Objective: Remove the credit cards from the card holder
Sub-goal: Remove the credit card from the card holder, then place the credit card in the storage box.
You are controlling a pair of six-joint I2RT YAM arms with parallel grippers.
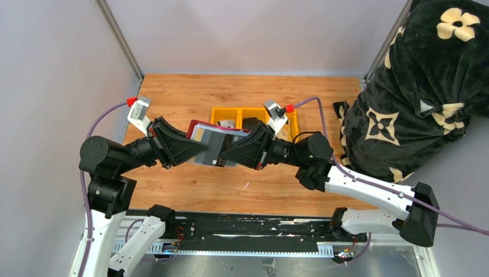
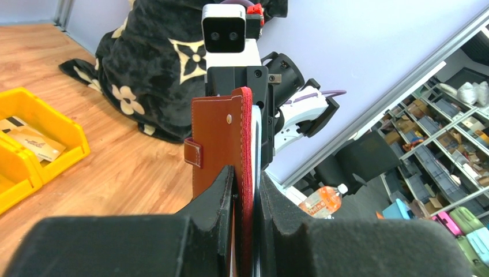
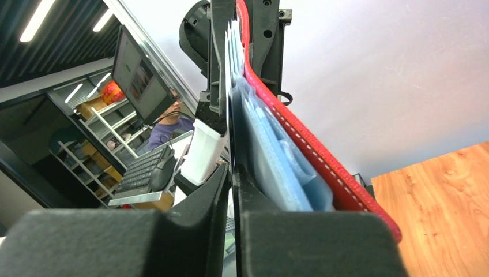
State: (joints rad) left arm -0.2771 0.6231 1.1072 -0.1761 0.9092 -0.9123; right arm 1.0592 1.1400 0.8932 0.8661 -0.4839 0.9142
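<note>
Credit cards (image 3: 232,57), likely stiff and slick, are needing an edge pinch; left gripper (image 2: 245,176) is clamping card holder (image 2: 216,133); right gripper (image 3: 232,173) hold unclear.

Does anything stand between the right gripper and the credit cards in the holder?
Nothing visible: the right gripper sits at the credit cards' edge in the card holder, clamped by the left gripper.

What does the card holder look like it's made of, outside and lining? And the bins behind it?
The card holder looks like smooth brown leather or an imitation on the outside, with a stitched strap tab and a metal-looking snap stud. Its red edge carries pale stitching. The lining is red, with clear bluish plastic card sleeves inside it. The bins look like glossy yellow moulded plastic.
</note>
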